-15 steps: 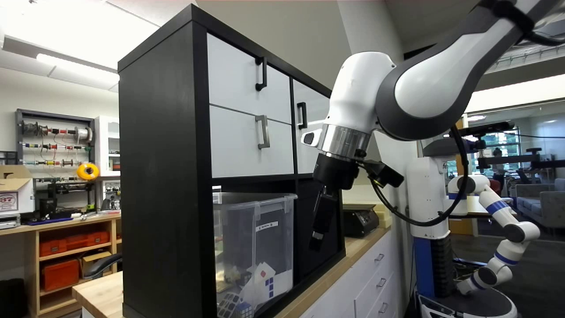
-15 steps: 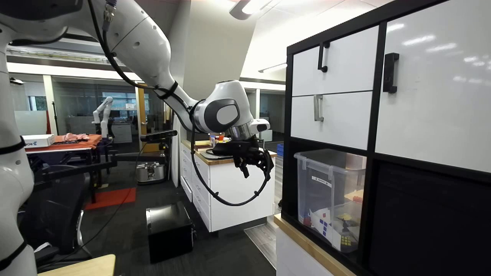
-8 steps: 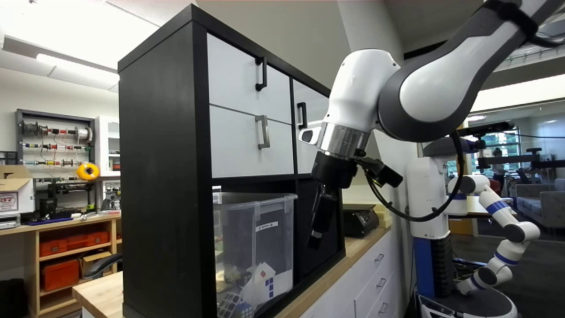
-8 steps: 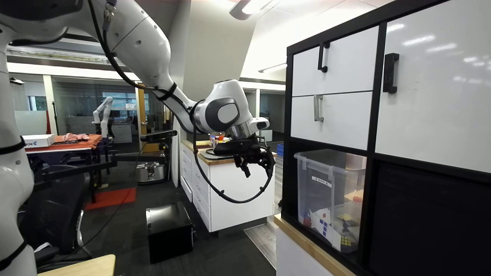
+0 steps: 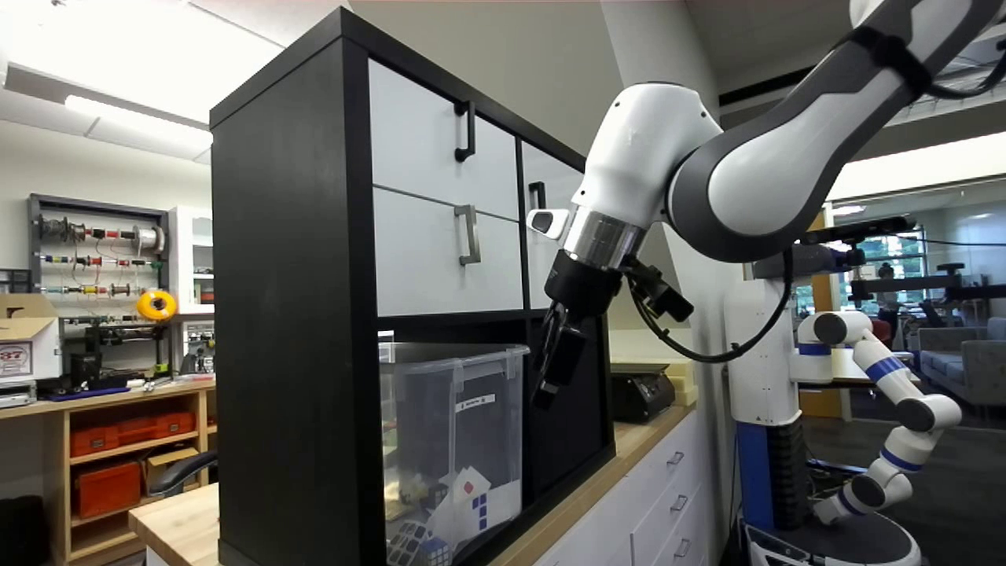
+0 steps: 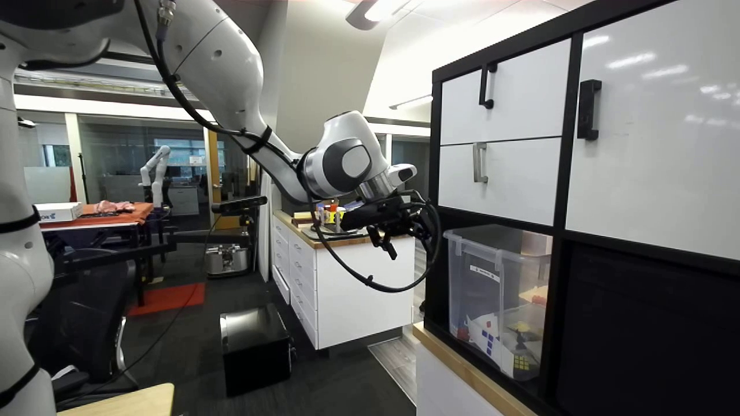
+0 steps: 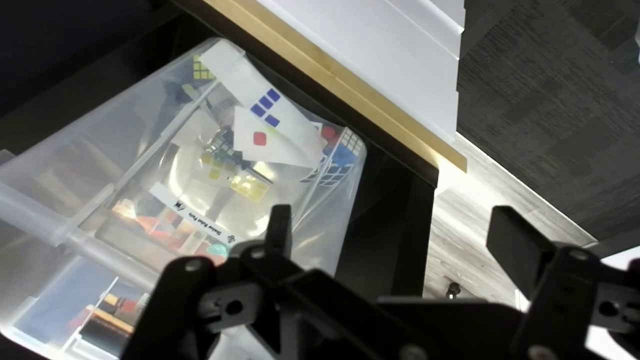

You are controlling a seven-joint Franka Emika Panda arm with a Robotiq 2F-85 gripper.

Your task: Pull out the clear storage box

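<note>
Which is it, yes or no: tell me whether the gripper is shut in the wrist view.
No: the gripper is open, its fingertips wide apart with pale floor showing through the gap between them.

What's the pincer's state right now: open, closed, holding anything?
Pincer: open, holding nothing; the clear storage box is not gripped.

WALLS: pale wall (image 5: 94,161) | FLOOR: dark carpet (image 6: 324,387) with flat red patch (image 6: 156,301), beside greyish wood-look strip (image 6: 398,361) | FURNITURE: black cabinet (image 5: 283,314), white drawer unit (image 6: 370,315), grey sofa (image 5: 955,368) | WINDOW: bright window (image 5: 904,258), far back | LIGHT: lit ceiling lamp (image 5: 137,126)
</note>
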